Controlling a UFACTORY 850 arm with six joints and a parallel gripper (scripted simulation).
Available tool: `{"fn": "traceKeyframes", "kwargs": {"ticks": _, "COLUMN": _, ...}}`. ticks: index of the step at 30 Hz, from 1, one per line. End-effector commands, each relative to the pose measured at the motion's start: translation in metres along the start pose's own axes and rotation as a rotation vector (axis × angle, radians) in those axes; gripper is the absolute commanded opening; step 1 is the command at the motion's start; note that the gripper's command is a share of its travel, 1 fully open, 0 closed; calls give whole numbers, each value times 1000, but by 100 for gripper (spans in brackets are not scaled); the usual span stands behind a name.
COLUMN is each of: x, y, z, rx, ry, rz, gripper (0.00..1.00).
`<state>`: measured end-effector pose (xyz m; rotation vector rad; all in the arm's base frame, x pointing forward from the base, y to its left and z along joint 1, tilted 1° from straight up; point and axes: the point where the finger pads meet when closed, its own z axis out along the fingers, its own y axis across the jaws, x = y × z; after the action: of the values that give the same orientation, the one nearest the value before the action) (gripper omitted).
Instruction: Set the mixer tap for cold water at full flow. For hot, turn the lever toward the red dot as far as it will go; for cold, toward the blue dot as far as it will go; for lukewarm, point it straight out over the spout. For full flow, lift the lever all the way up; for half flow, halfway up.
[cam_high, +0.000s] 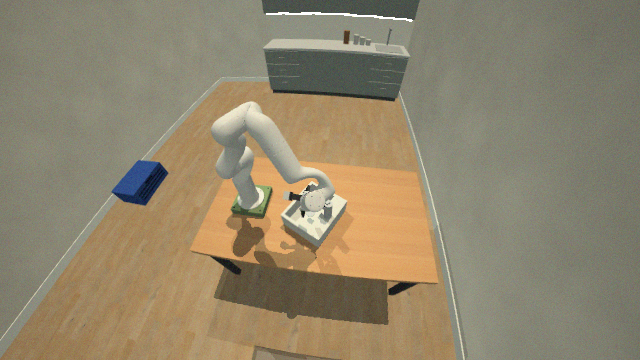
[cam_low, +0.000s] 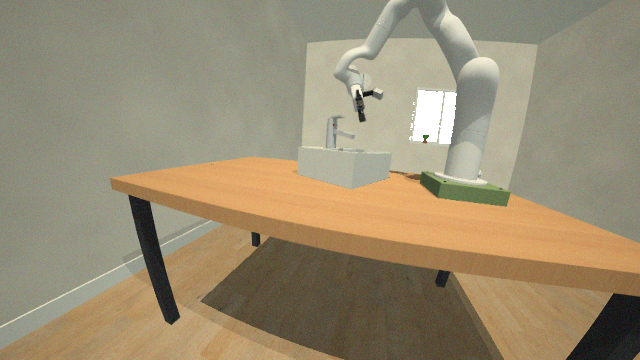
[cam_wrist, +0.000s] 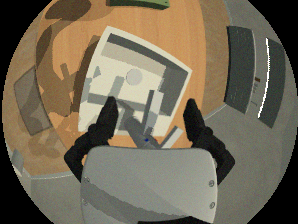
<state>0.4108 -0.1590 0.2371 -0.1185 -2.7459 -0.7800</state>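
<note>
A chrome mixer tap (cam_low: 332, 132) (cam_high: 327, 211) (cam_wrist: 154, 112) stands at the rim of a white basin (cam_low: 345, 167) (cam_high: 314, 234) (cam_wrist: 97, 70) on the wooden table (cam_low: 310, 200). Its lever (cam_low: 337, 118) lies low on top, turned to one side of the spout (cam_low: 346, 134). A red dot (cam_low: 332, 128) shows on the tap body in the exterior view, and a blue dot (cam_wrist: 147, 140) shows in the wrist view. My gripper (cam_low: 360, 114) (cam_high: 301, 202) (cam_wrist: 151, 105) is open and empty. It hangs above the basin, just beyond the spout's tip and a little higher than the lever, touching nothing.
The arm's green base plate (cam_low: 465, 189) (cam_high: 252, 202) sits on the table beside the basin. A blue crate (cam_high: 140, 181) lies on the floor to the left. A kitchen counter (cam_high: 335, 67) stands at the far wall.
</note>
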Motion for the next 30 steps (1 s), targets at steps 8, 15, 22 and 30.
{"fn": "traceKeyframes", "kwargs": {"ticks": 8, "x": -29, "y": 34, "z": -18, "rx": 152, "ry": -188, "rz": 281, "gripper": 100}}
{"fn": "traceKeyframes", "kwargs": {"ticks": 15, "x": -39, "y": 47, "z": -24, "rx": 202, "ry": -255, "rz": 381, "gripper": 100}}
{"fn": "traceKeyframes", "kwargs": {"ticks": 22, "x": -48, "y": 57, "z": -30, "rx": 245, "ry": -314, "rz": 467, "gripper": 100}}
{"fn": "traceKeyframes", "kwargs": {"ticks": 30, "x": -58, "y": 70, "z": -36, "rx": 301, "ry": -377, "rz": 573, "gripper": 100}}
